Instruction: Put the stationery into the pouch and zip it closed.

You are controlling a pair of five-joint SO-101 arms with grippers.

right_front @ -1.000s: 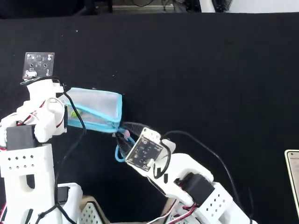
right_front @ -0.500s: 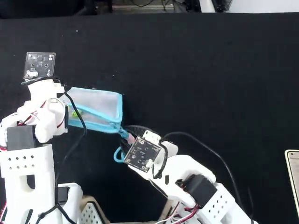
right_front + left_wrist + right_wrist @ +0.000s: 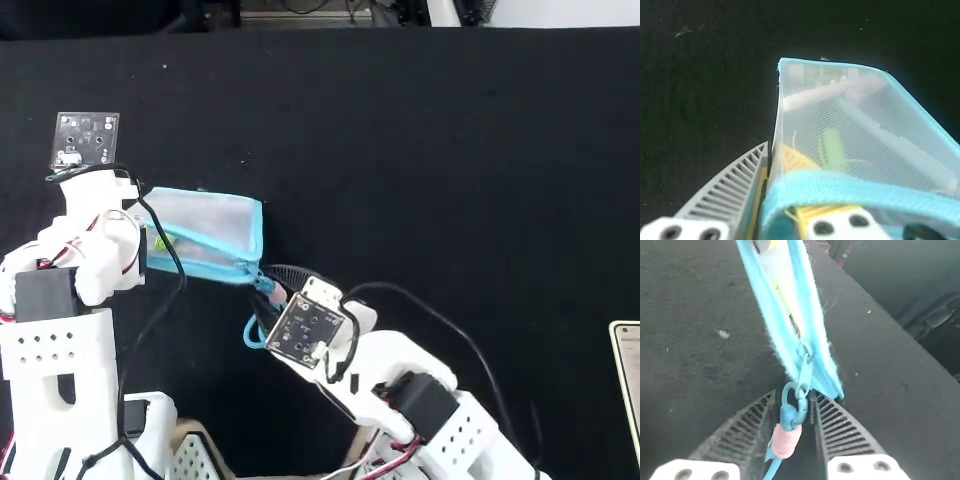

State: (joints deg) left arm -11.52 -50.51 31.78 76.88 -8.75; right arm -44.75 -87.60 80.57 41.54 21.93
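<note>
Pouch (image 3: 210, 230) end behind left arm (image 3: 90, 255), contents (image 3: 832, 150) indistinct

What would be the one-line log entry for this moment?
left claw shut on pouch | right claw part open around zipper pull | stationery inside pouch | slider near pouch end

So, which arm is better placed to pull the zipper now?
Right. The right claw is part open around the zipper pull at the pouch corner; the left claw only holds the pouch's other end.

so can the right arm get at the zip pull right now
Probably yes: the right gripper has the zip pull between its jaws, nothing in the way; the left gripper holds the pouch.
</note>
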